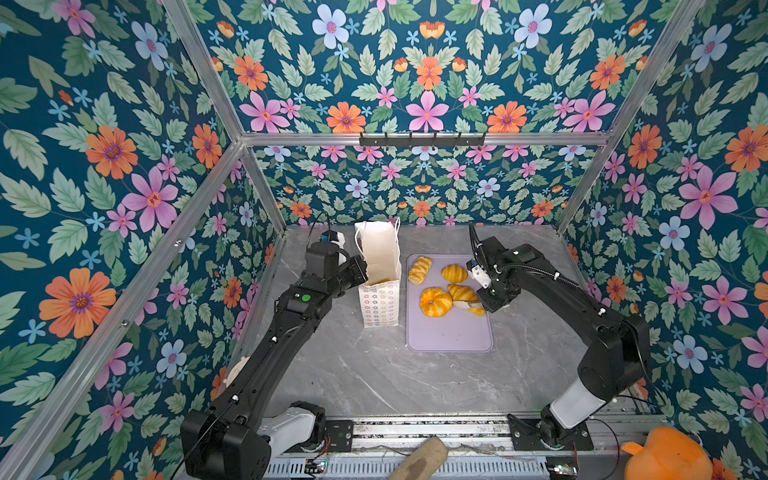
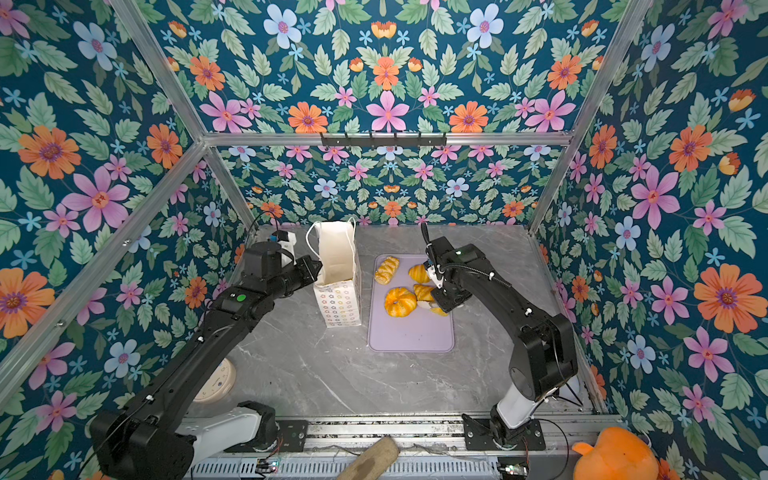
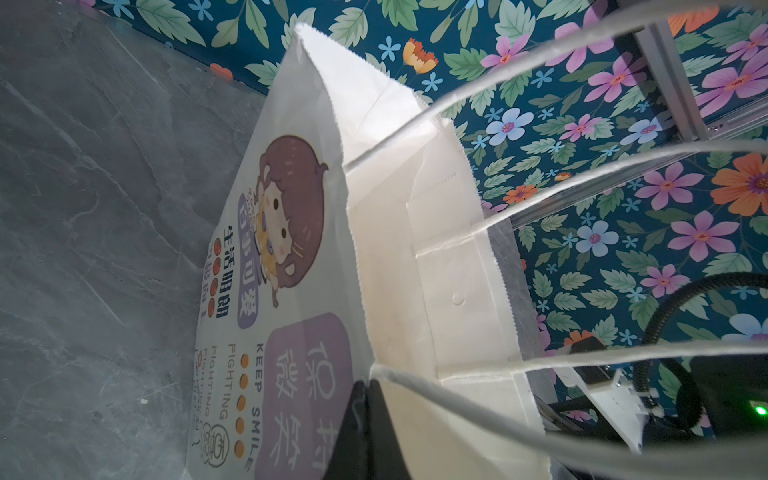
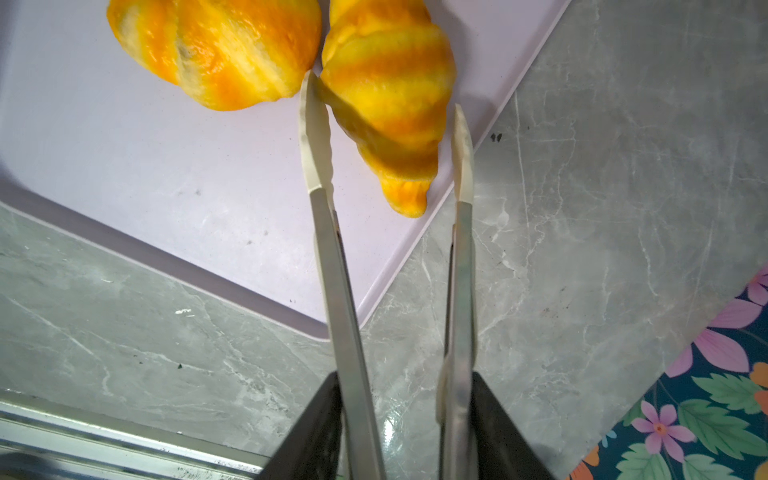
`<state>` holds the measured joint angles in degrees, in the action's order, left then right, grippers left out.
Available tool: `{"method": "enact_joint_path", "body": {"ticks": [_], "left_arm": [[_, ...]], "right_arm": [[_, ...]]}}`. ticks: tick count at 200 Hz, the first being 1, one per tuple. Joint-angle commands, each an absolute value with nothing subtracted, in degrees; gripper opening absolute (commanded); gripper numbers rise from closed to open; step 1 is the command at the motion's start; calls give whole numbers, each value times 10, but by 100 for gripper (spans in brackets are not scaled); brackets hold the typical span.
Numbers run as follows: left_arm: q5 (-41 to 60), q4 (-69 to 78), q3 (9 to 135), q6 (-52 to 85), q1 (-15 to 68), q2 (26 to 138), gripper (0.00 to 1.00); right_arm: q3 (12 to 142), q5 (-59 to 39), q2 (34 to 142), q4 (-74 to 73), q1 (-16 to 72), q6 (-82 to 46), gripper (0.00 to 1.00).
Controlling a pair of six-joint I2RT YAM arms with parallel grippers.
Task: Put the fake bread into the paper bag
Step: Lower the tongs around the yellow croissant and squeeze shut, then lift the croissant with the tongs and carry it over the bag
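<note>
My left pincer (image 3: 368,395) clamps the paper bag (image 1: 379,303) rim to hold it open; my right pincer (image 4: 405,386) grips part-closed tongs (image 4: 328,249) straddling a croissant (image 4: 386,104).

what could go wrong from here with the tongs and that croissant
1. The tongs straddle the croissant, one tip beside the round bun; closing may nudge the bun or slip off the glossy surface.
2. The croissant lies by the tray edge; a slip could push it off.
3. The paper bag mouth is narrow, with cord handles nearby; the croissant might snag.
</note>
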<state>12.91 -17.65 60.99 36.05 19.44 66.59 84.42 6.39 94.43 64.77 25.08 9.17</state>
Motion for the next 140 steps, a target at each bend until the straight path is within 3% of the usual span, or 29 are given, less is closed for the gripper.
{"method": "enact_joint_path", "body": {"ticks": [1,140], "left_arm": [[128,-180,608,365,194,668,0],[126,-178,607,364,194,669,0]], "right_arm": [[849,57,945,632,250,100,46],[874,59,967,657,248,93,39]]}}
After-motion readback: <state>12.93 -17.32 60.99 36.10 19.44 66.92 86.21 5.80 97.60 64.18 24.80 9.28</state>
